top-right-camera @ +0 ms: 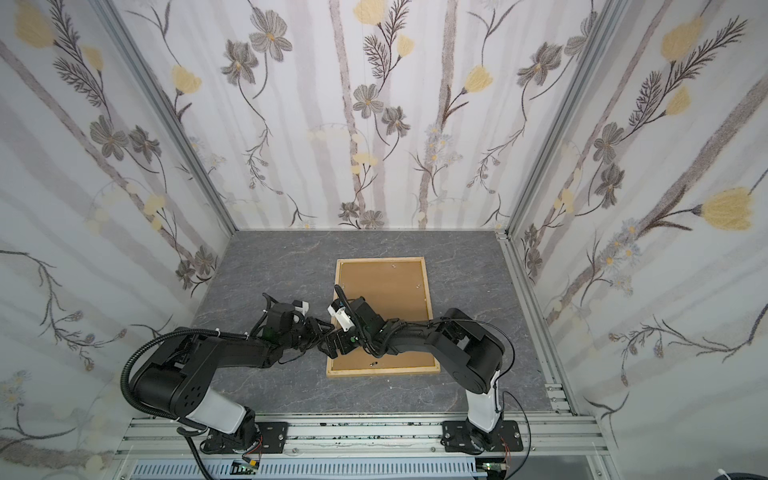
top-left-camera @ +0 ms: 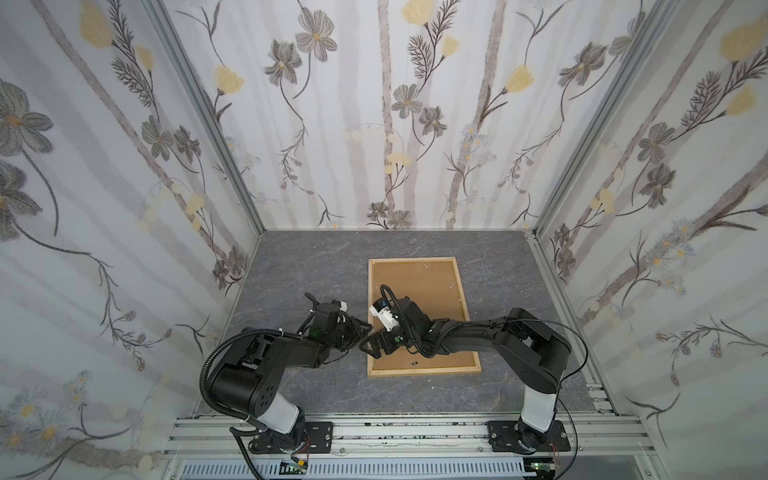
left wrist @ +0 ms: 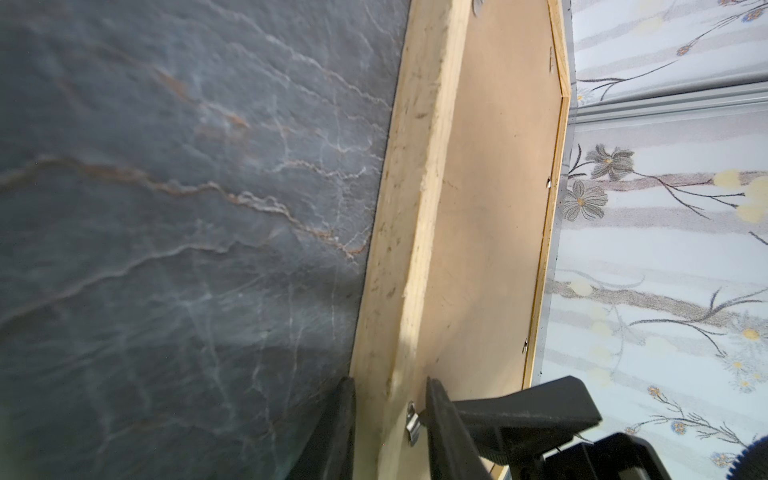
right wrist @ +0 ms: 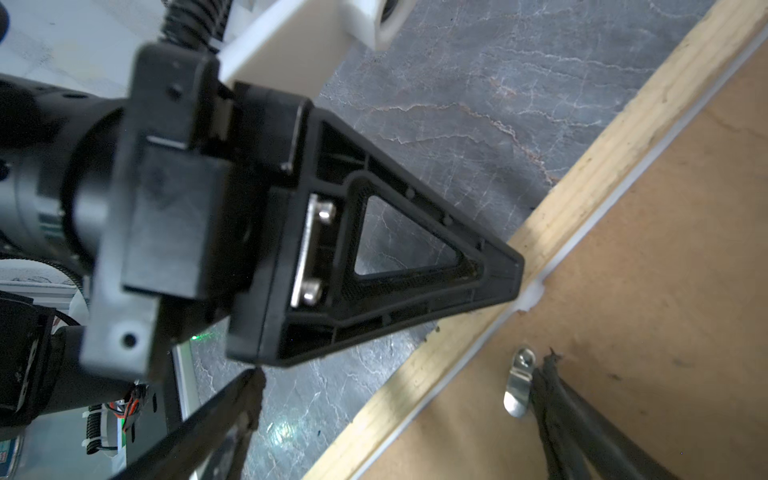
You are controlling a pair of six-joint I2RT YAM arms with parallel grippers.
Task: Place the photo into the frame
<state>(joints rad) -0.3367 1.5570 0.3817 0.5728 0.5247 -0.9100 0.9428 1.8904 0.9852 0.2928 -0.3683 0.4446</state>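
One grey, veined bench (top-left-camera: 316, 270) carries everything. On it the frame (top-left-camera: 424, 370) lies flat, back side up: thin pale wood strips around a brown backing panel (top-left-camera: 419, 282) that fills the opening.

Both arms meet at the frame's left long rail, toward the end nearest their bases.

- **Left:** Your left gripper (left wrist: 388, 382) straddles that rail. One finger is on the outer face and one on the inner, just beside a small metal clip (left wrist: 411, 419). You cannot tell whether it pinches the wood.
- **Right:** Your right gripper (right wrist: 403, 368) is released, jaws wide. One finger is outside the frame over the bench, the other over the backing panel beside the clip.

A thin white strip (right wrist: 590, 227) runs between rail and backing panel. You cannot tell whether it is the photo's edge.
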